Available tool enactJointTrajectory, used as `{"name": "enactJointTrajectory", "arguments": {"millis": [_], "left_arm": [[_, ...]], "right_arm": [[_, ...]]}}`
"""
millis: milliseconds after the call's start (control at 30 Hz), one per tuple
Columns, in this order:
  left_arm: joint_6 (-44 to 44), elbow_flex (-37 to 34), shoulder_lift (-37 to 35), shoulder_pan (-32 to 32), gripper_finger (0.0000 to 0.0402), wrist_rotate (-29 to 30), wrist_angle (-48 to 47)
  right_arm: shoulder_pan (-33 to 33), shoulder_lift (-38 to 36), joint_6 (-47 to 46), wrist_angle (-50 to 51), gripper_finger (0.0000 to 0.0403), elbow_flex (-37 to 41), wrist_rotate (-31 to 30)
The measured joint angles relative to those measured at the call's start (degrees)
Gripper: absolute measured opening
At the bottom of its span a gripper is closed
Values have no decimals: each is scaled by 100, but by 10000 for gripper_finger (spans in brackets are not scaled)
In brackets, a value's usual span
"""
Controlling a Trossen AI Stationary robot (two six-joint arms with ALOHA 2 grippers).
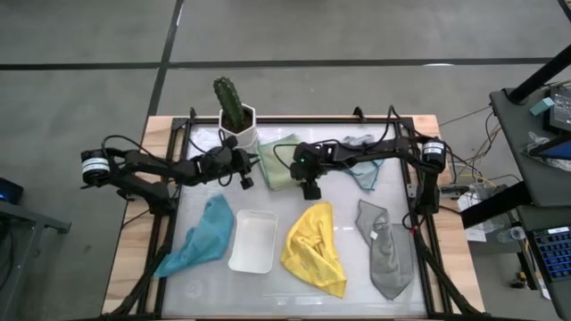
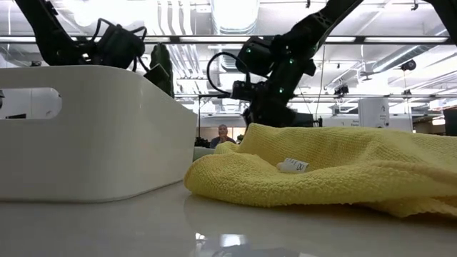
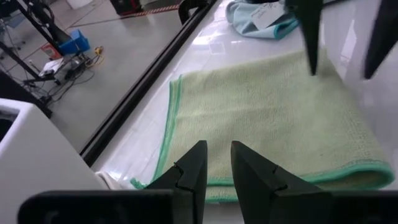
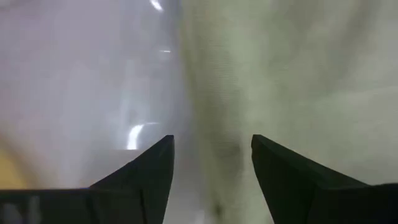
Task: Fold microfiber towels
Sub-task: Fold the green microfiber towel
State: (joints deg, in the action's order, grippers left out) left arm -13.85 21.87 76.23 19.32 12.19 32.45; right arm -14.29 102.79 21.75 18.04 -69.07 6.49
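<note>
The white tray (image 1: 252,241) lay on the table (image 1: 205,283) and serves here as the landmark. Beyond the tray, toward the far edge of the table, the pale green towel (image 1: 277,164) lay flat, with a potted cactus (image 1: 235,111) just beside it on the left arm's side. The right gripper (image 1: 310,189) hung over the near edge of the pale green towel, beyond the tray; in the right wrist view its fingers (image 4: 143,171) stood well apart with nothing between them, one over bare table and the other over the green cloth (image 4: 292,81). The left gripper (image 1: 246,178) sat beyond the tray as well, just beside the pale green towel's edge on the cactus side; in the left wrist view its fingers (image 3: 189,171) stood only a narrow gap apart and gripped nothing, pointing at the towel's hemmed edge (image 3: 267,118). The teal towel (image 1: 202,235) lay crumpled just beside the tray on the left arm's side. The yellow towel (image 1: 314,248) lay bunched just beside the tray on the opposite side, and the grey towel (image 1: 385,249) lay farther out beyond the yellow one. The light blue towel (image 1: 364,168) lay past the pale green one, well apart from the tray, partly under the right arm.
</note>
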Motion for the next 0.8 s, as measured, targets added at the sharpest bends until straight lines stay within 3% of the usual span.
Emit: {"name": "enactJointTrajectory", "arguments": {"millis": [400,800], "left_arm": [[-2,117,-31,-69,58,0,-3],[-2,264,-31,-71,58,0,6]], "right_arm": [[29,45,235,-1420,188,712,-58],[27,202,294,-2054,139,1127,-26]]}}
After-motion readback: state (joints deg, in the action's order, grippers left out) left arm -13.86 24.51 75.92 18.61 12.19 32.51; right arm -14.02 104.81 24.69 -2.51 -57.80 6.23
